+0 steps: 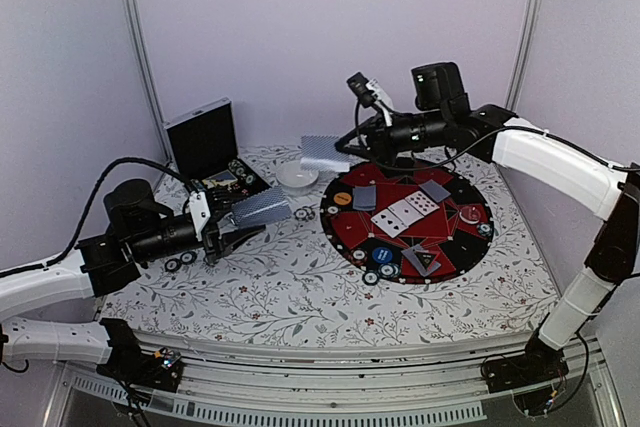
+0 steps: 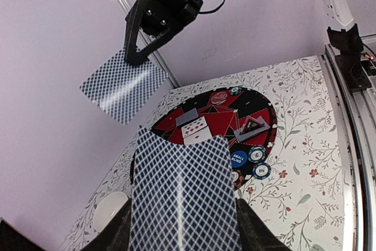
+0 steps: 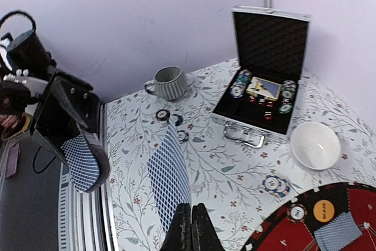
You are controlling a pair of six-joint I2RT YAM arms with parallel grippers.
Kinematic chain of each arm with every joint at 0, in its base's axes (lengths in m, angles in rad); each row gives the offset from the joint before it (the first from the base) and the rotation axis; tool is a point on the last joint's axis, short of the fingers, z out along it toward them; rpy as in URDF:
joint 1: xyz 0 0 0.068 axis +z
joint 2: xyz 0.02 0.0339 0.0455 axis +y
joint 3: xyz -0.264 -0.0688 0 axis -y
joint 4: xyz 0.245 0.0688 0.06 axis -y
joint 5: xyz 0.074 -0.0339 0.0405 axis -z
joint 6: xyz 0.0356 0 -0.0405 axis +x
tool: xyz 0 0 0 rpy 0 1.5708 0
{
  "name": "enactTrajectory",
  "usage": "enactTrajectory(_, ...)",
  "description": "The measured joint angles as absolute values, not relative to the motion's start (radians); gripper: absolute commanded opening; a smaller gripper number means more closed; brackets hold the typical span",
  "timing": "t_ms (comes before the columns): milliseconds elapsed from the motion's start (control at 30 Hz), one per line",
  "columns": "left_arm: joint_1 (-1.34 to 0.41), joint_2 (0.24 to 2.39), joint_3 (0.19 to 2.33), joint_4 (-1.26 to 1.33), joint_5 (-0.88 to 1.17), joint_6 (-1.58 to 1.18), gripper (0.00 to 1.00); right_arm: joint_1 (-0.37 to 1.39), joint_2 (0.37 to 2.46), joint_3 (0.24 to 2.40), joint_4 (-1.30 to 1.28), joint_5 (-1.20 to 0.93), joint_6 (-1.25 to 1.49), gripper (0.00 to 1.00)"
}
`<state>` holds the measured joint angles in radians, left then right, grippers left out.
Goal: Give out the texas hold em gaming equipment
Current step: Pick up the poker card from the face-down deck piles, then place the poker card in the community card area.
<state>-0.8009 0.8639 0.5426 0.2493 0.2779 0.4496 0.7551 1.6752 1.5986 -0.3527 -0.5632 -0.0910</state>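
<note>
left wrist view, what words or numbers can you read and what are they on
"SMALL BLIND": on the blue marker disc.
"50": on the striped chip next to it.
The face-up cards and the other chips are too small or blurred to read.

Card stack (image 2: 185, 198), possibly several cards, clamped in left gripper (image 2: 183, 230); 1 single card (image 2: 123, 86) pinched by right gripper (image 2: 134, 57), above-left; round mat (image 2: 226, 116) ahead.

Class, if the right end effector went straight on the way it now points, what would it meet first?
Past the card it grips, the right end effector points down toward the table. The loose poker chips near the mug seem first in line, though depth is unclear.
</note>
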Motion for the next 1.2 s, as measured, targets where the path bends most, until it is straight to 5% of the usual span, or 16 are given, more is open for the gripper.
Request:
enactTrajectory(300, -0.805, 0.864, 0.543, 0.249, 0.283, 0.453, 0.49, 0.243, 1.637, 1.527, -0.278, -0.569, 0.096, 0.01)
enactTrajectory(567, -0.805, 0.865, 0.543, 0.25, 0.283, 0.453, 0.49, -0.075, 2.002, 1.592, -0.217, -0.562, 0.255, 0.02)
enactTrajectory(833, -0.807, 0.887, 0.542, 0.25, 0.278, 0.464, 0.49, -0.163, 2.32, 1.795, -0.248, -0.626, 0.353, 0.02)
enactTrajectory(1200, -0.807, 0.897, 0.542, 0.25, 0.278, 0.464, 0.49, -0.164, 2.439, 1.826, -0.277, -0.736, 0.367, 0.02)
